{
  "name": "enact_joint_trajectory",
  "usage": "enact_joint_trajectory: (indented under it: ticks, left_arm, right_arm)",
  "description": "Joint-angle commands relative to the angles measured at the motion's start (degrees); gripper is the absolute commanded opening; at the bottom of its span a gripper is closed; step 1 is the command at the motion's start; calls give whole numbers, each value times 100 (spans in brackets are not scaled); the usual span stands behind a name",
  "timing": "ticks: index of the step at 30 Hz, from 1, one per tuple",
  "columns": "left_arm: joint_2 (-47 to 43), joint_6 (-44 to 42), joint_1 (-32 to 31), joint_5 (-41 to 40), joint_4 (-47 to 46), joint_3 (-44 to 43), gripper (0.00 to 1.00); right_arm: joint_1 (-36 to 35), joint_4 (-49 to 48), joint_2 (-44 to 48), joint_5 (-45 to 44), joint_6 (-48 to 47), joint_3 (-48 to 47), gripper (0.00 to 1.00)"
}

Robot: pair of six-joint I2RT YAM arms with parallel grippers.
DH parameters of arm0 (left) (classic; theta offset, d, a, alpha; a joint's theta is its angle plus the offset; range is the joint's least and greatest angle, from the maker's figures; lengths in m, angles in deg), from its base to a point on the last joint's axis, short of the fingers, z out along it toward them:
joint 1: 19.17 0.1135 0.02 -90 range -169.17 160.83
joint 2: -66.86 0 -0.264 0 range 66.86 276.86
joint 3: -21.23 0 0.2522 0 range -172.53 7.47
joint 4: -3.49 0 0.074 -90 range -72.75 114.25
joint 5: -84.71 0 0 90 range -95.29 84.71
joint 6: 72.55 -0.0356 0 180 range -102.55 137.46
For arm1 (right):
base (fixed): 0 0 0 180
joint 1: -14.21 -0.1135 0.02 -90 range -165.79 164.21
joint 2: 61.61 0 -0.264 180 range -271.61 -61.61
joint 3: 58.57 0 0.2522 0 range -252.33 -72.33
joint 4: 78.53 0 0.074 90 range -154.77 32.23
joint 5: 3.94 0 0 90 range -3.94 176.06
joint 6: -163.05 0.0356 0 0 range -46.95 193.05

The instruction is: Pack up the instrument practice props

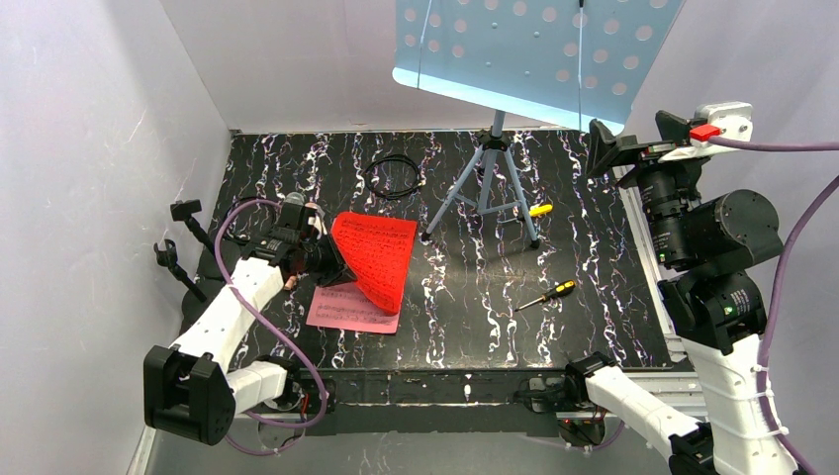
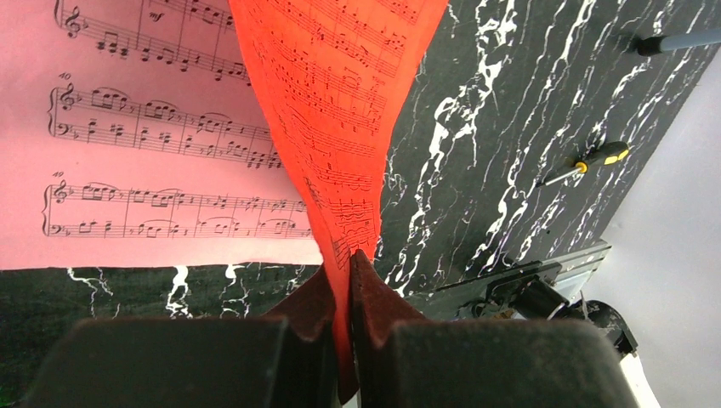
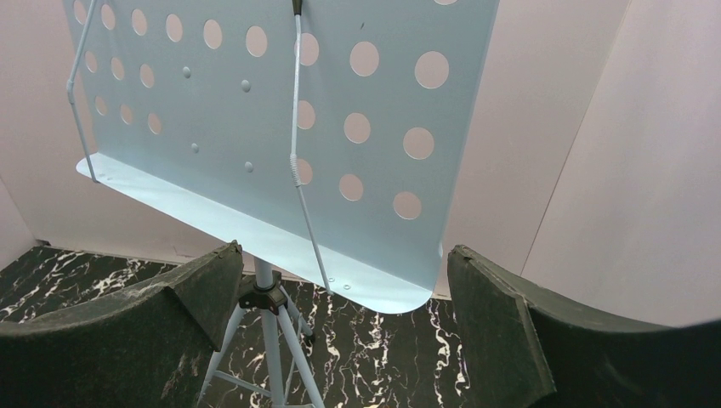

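Note:
My left gripper (image 1: pixel 319 259) is shut on the near edge of a red sheet-music page (image 1: pixel 376 255), which curves up off the black marbled table. In the left wrist view the red page (image 2: pixel 340 102) runs between the closed fingers of the left gripper (image 2: pixel 347 263). A pink sheet-music page (image 1: pixel 348 310) lies flat on the table under and beside it, also in the left wrist view (image 2: pixel 144 127). Two black mic posts (image 1: pixel 186 212) (image 1: pixel 166 257) stand at the table's left edge. My right gripper (image 1: pixel 605 148) hangs high at the right, open and holding nothing; it (image 3: pixel 344 253) faces the music stand.
A light-blue perforated music stand (image 1: pixel 524 49) on a tripod (image 1: pixel 485 188) stands at the back centre, seen close in the right wrist view (image 3: pixel 255 127). Two yellow-handled screwdrivers (image 1: pixel 539 210) (image 1: pixel 550 293) lie right of centre. A black cable coil (image 1: pixel 393 176) lies at the back.

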Motion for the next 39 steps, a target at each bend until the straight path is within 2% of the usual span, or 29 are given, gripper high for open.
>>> enact_joint_trajectory:
  ticks: [1, 6, 10, 15, 21, 39]
  left_arm:
    - [-186, -124, 39, -181, 194, 126, 6]
    - [-223, -61, 34, -236, 170, 248, 11]
    - [-397, 61, 33, -315, 197, 425, 20]
    - [-599, 146, 34, -445, 274, 608, 35]
    - [-766, 164, 33, -618, 406, 786, 45]
    - [-1651, 441, 33, -825, 887, 1401, 60]
  right_arm:
    - [-20, -31, 53, 4, 50, 18, 99]
    - [-24, -5, 65, -7, 50, 16, 99]
    - [-24, 7, 66, -11, 46, 18, 99]
    - [-20, 9, 77, -28, 50, 25, 99]
    - [-22, 13, 107, -52, 59, 32, 99]
    - [-25, 241, 310, -261, 103, 169, 99]
